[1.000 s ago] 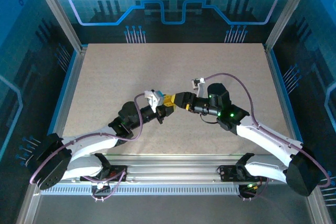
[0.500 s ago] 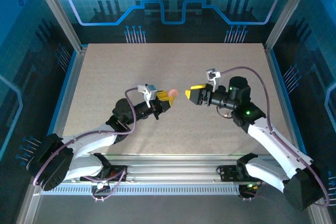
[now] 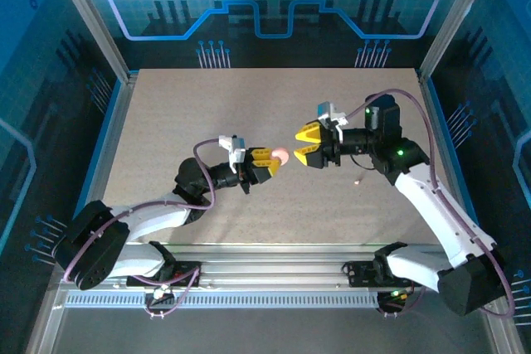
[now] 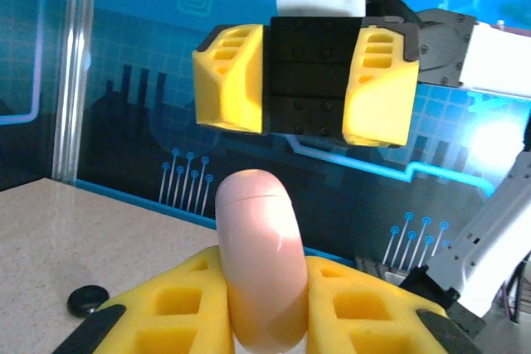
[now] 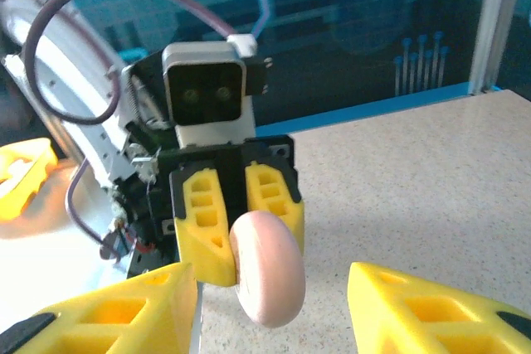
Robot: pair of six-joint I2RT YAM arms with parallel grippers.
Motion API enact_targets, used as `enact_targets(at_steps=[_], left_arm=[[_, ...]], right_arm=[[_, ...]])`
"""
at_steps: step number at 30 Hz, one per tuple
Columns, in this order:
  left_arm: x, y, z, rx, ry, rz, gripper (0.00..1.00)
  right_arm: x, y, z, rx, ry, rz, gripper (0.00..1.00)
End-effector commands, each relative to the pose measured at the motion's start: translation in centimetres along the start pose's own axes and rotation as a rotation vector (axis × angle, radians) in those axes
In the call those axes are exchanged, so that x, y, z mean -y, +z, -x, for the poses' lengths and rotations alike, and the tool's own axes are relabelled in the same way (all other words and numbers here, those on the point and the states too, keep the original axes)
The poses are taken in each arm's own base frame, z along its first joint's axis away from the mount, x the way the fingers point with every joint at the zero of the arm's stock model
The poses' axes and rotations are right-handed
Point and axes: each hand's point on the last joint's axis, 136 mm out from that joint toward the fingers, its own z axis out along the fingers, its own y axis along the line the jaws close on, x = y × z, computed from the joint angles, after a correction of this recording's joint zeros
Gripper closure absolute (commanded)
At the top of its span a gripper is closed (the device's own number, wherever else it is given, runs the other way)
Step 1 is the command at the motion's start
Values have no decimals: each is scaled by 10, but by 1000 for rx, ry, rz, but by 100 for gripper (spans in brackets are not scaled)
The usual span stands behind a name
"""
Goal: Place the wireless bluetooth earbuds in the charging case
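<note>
I have the left gripper clamped on the charging case, which is raised off the table near its middle. It is just in front of the right gripper and not touching it. The right jaws stand apart with nothing between them, facing the case head-on.

I judge the step in hand to be a meeting of the 2 grippers at the case, either to open it or to pass it over. To do it well I would leave the left clamp firm and bring the right arm in slowly along the line joining the 2 grippers. The right jaws should straddle only the free end of the case. I would watch the right wrist view so they pass outside the left fingers without nudging them. About half of the case sticks out, so a skewed approach could twist it in the grip.

From the left wrist camera the case reads as a narrow oval, so the fingers seem to press on its 2 broad faces. Its long axis runs out past the fingertips, straight toward the right gripper. A faint seam crosses near that far end; I take it for the lid line, though I cannot be sure.

A small pale item lies on the table by the right forearm, too small to identify.
</note>
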Motion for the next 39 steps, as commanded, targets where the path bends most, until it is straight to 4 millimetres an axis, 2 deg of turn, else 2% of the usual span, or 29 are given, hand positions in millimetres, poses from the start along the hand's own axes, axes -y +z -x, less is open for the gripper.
enact_targets(at_steps=[1,25,37,39], left_arm=[[13,1,12,36,25,-80,86],[18,1,15,49,37,-107,86],[18,1,16,53,37,-100,86],[17,1,18,55,42,-99,85]], right_arm=[[-11,-2,-7,-37,-57,80,49],[-21,26,-11,-87,-2,311,61],[-21,33,-16,-111,17,340,72],[-21,33,-16,-118,17,336,76]])
